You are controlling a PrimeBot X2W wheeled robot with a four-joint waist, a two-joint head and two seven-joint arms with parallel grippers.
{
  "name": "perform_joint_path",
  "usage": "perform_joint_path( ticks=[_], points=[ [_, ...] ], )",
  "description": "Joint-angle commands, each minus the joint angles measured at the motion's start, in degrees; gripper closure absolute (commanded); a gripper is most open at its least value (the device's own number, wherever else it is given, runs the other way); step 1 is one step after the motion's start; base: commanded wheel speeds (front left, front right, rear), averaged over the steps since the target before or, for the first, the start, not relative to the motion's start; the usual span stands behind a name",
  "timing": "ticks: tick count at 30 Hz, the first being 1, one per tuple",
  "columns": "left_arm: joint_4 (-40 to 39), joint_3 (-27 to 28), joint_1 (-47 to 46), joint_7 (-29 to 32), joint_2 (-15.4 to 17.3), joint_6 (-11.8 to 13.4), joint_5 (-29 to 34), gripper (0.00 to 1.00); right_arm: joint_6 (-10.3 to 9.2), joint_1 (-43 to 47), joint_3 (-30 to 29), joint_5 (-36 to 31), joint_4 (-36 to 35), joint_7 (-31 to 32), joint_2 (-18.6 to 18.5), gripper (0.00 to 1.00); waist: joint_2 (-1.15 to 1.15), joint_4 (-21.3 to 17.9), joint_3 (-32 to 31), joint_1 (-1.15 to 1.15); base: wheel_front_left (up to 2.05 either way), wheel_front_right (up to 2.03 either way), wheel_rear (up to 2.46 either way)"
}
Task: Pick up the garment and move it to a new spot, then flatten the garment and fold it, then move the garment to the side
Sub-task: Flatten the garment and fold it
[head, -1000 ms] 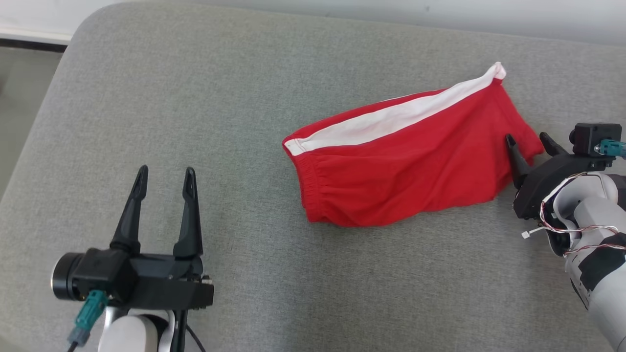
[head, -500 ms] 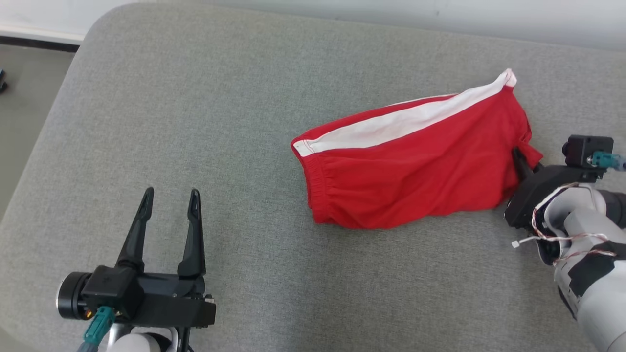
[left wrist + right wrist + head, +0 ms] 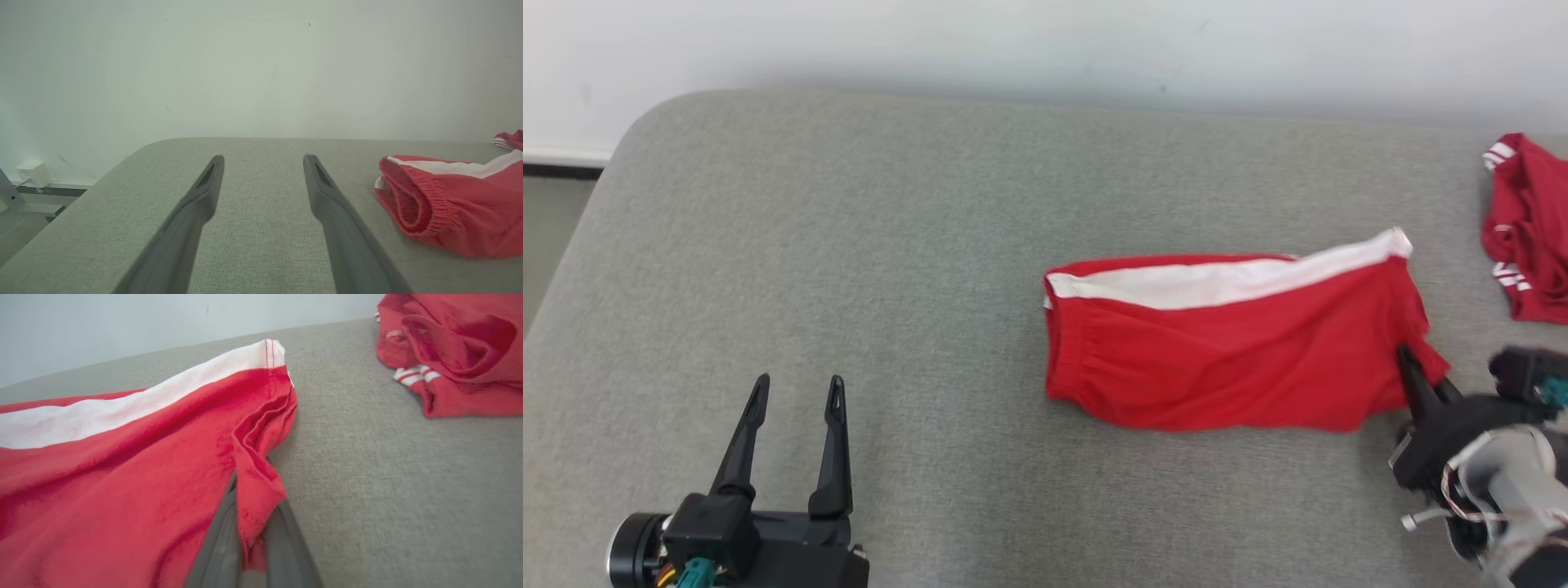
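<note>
The garment (image 3: 1225,351) is a pair of red shorts with a white side stripe, lying folded on the grey cushioned surface (image 3: 890,245). My right gripper (image 3: 1417,377) is shut on the hem at the garment's right end. In the right wrist view a pinched fold of red cloth (image 3: 255,486) sits between the two fingers (image 3: 220,547). My left gripper (image 3: 792,392) stands open at the lower left, well apart from the garment, with nothing between its fingers (image 3: 196,204). In the left wrist view the elastic waistband end of the garment (image 3: 412,200) lies to the right.
A second red garment with white stripes (image 3: 1523,229) lies bunched at the far right, also seen as a red heap (image 3: 453,347) in the right wrist view. A pale wall (image 3: 1013,41) runs behind the surface. The surface's left edge (image 3: 572,237) drops to the floor.
My right gripper has shut on the garment's right hem. The head camera has tilted up, bringing the wall and the second red garment into view. The left gripper stays open.
</note>
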Motion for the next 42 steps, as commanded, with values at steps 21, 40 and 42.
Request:
perform_joint_path(
  ticks=[21, 40, 42],
  points=[
    [0.20, 1.88, 4.15, -0.16, -0.05, -0.78, 1.96, 0.00, -0.19, 12.28, -9.31, -0.89, -8.32, -1.48, -3.70, 1.00, 0.00, -5.51, -5.33, 0.00, 0.00, 0.00, 0.00],
    [-0.14, 1.39, 3.46, -0.16, -0.07, -0.87, 1.20, 0.00, -0.19, 15.59, -5.53, -12.81, -30.36, 8.54, 5.65, 1.00, 0.00, -3.82, -5.57, 0.00, 0.00, 0.00, 0.00],
    [-0.10, 1.22, 3.23, -0.16, -0.07, -0.87, 1.13, 0.00, -0.19, 15.87, -4.99, -13.52, -30.71, 9.16, 6.04, 1.00, 0.00, -3.51, -5.39, 0.00, 0.00, 0.00, 0.00]
  ],
)
